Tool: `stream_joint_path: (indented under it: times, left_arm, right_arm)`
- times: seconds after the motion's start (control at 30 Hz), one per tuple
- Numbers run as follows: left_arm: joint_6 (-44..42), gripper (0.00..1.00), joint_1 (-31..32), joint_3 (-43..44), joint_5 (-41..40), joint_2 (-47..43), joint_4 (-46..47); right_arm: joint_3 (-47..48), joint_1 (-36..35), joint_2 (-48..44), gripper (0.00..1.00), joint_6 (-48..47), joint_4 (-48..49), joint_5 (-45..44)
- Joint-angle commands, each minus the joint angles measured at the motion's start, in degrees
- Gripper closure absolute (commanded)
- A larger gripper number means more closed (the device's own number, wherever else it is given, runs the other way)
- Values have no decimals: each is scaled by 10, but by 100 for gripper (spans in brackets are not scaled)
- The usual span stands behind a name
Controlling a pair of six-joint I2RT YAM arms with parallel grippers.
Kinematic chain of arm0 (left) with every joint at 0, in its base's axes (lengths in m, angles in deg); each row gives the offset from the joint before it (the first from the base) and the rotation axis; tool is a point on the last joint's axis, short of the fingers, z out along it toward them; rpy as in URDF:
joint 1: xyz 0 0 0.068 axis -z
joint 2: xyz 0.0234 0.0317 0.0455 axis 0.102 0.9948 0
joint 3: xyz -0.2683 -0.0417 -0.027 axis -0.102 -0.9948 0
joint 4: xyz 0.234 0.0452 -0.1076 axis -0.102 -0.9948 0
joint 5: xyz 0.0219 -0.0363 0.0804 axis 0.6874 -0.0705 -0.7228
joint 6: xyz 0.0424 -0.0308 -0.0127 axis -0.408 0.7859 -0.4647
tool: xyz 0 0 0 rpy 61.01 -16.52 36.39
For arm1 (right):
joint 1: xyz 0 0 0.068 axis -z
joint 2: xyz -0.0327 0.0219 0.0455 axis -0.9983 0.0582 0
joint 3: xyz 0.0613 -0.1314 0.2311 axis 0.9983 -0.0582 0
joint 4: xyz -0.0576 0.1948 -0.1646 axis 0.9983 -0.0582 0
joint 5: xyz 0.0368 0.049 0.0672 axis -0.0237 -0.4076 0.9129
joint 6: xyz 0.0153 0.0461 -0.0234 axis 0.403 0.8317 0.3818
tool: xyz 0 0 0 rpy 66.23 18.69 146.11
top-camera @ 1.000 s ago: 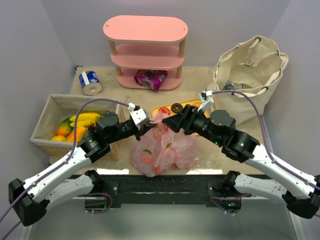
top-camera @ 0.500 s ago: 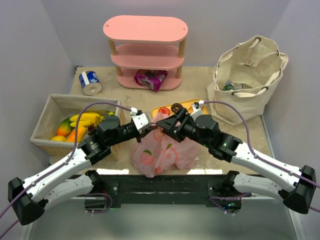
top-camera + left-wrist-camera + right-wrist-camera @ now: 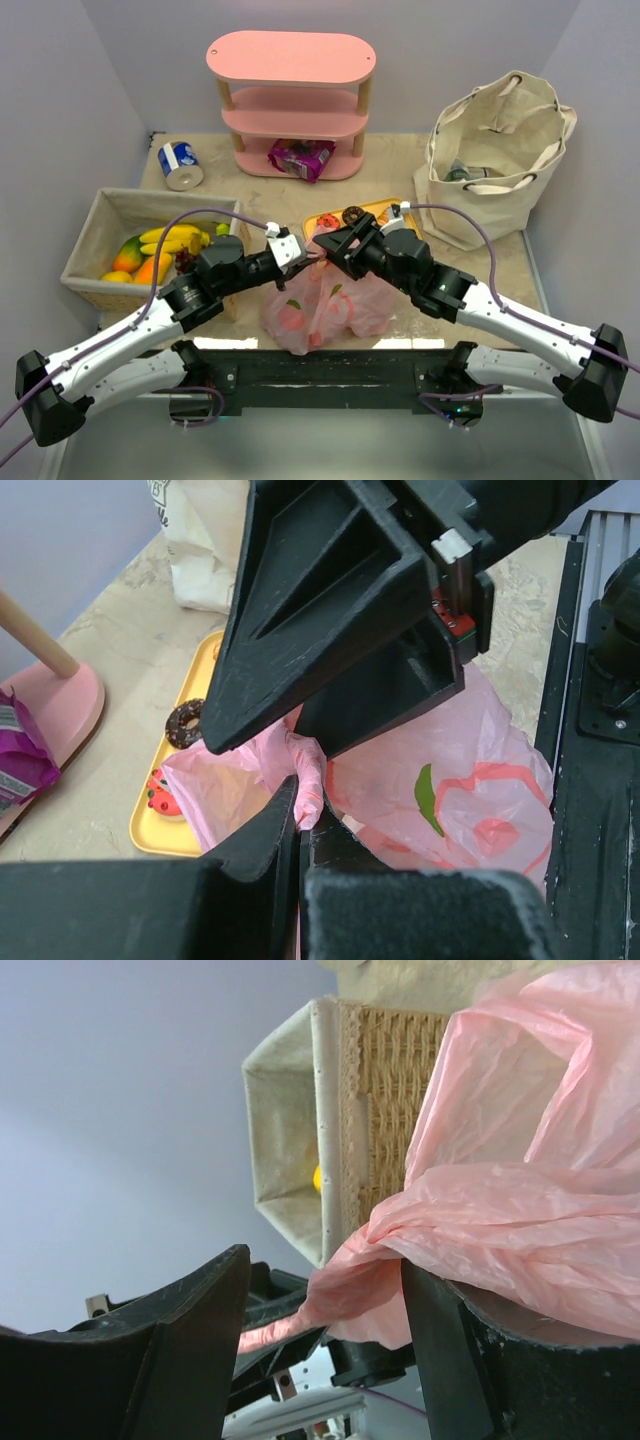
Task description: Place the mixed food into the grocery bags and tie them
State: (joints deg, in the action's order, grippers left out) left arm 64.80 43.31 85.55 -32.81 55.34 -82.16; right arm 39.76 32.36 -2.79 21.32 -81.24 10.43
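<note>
The pink plastic bag (image 3: 322, 297) with peach prints lies bulging at the table's near edge, between the arms. My left gripper (image 3: 298, 254) is shut on a twisted strip of the bag's top (image 3: 306, 780), held taut. My right gripper (image 3: 326, 241) is open just right of it. Its fingers (image 3: 320, 610) straddle the same pink strip (image 3: 345, 1275), which passes between the open jaws without being pinched. The left gripper also shows in the left wrist view (image 3: 298, 802), and the right gripper in the right wrist view (image 3: 322, 1265). The beige canvas bag (image 3: 500, 150) stands open at the back right with a bottle inside (image 3: 462, 173).
A woven basket (image 3: 95, 268) with bananas and mangoes sits at the left. A yellow tray (image 3: 385, 210) with a doughnut (image 3: 352, 214) lies behind the pink bag. A pink shelf (image 3: 290, 100) holds a purple packet (image 3: 300, 155). A blue can (image 3: 180, 165) lies at the back left.
My right gripper has swung left and closed in over the bag's top next to my left gripper. My left gripper has shifted slightly nearer, still holding the pink strip.
</note>
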Motion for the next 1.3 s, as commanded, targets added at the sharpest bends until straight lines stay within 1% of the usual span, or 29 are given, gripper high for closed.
stream_joint_path:
  times: [0.0,0.27,0.33,0.6,0.67,0.7,0.77,0.8,0.87,0.9,0.93,0.97,1.03,1.07,1.13,1.17,1.2,1.23,1.27]
  left_arm:
    - [-12,100,8,-5,2,-7,29]
    - [-14,100,18,-7,1,-3,30]
    - [-14,100,20,-8,4,1,30]
    - [-20,100,42,-10,-14,13,20]
    - [-19,100,47,-11,-22,16,16]
    - [-19,100,50,-12,-25,18,14]
    - [-19,100,54,-13,-25,19,11]
    - [-16,100,56,-14,-21,21,11]
    - [-11,100,56,-13,-18,25,9]
    - [-10,100,56,-12,-18,26,8]
    - [-9,99,56,-10,-18,29,6]
    - [-6,84,56,-6,-18,29,1]
    - [-4,65,56,0,-20,28,-5]
    - [-1,51,56,3,-23,25,-25]
    - [0,43,55,14,-25,19,-48]
    - [4,36,54,18,-23,12,-58]
    - [6,33,52,25,-10,6,-70]
    - [12,25,47,31,2,0,-91]
    - [20,20,41,36,16,-10,-102]
  right_arm:
    - [11,-3,19,35,-7,1,-47]
    - [9,-7,43,37,-9,17,-43]
    - [7,-6,45,41,-8,24,-42]
    - [9,-10,62,51,0,70,-21]
    - [0,-10,59,56,7,84,-18]
    - [-6,-11,58,61,10,103,-16]
    - [-23,-11,49,66,10,138,-16]
    - [-29,-11,46,74,4,154,-17]
    - [-45,-11,40,86,-4,178,-22]
    - [-49,-11,35,94,-15,182,-25]
    - [-54,-12,33,97,-21,185,-30]
    - [-59,-11,30,100,-26,198,-33]
    - [-78,-11,26,100,-45,220,-35]
    - [-85,-11,24,100,-50,240,-36]
    - [-107,-11,19,100,-81,266,-37]
    - [-115,-11,17,100,-93,292,-35]
    - [-124,-11,16,100,-116,308,-33]
    - [-142,-11,12,100,-128,322,-31]
    - [-151,-11,9,100,-137,343,-25]
